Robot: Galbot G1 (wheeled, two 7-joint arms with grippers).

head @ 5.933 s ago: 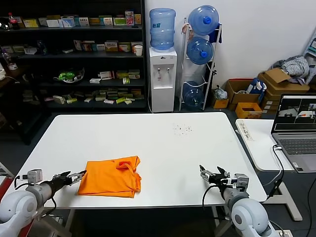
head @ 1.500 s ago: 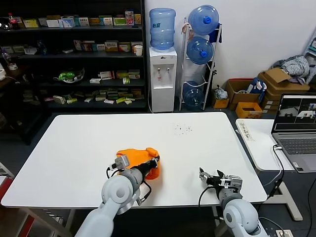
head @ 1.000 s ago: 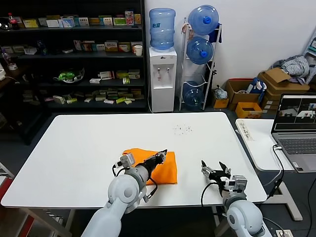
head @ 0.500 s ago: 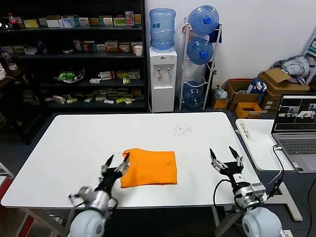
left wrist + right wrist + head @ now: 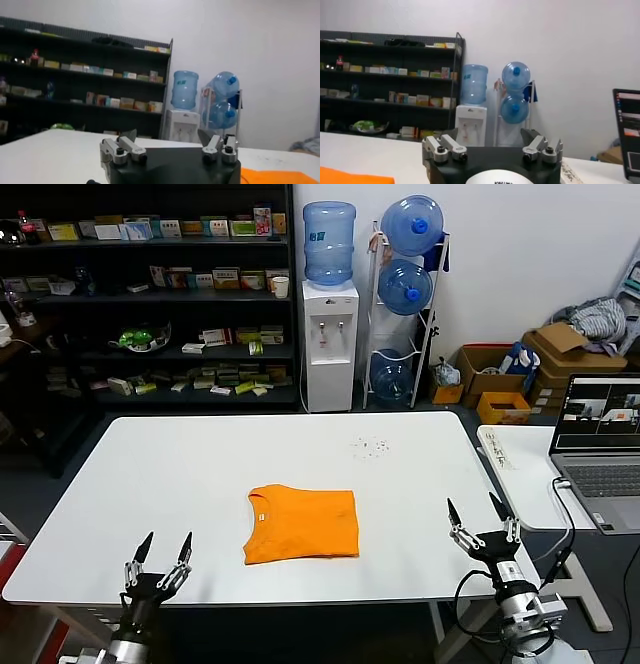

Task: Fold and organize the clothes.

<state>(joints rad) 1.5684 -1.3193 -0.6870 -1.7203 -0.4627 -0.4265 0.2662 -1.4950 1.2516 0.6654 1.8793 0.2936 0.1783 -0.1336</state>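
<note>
The orange T-shirt (image 5: 302,525) lies flat on the white table (image 5: 150,474) as a compact folded rectangle, a little nearer the robot than the table's middle, its collar at the edge toward the robot's left. No gripper touches it.

As a judgement, the folding looks close to finished, and what remains is tidying: checking that the edges sit square and no sleeve sticks out. To do that well, any further touch should come from above and press or nudge a border lightly rather than pinch deep into the layers — a deep pinch would drag the top layer and undo the fold. If the bundle needs shifting, pushing it from one side with both layers together is safer than lifting a single corner (the near edge looks slightly uneven, so that is the place to watch).

The left gripper (image 5: 158,559) stands at the near edge of the table, well to the left of the shirt, fingers pointing forward, about level, and spread wide, holding nothing. The right gripper (image 5: 481,521) stands near the table's right front corner, well apart from the shirt, fingers likewise spread wide and empty — both wrist views show the jaws apart with only the room beyond them.
</note>
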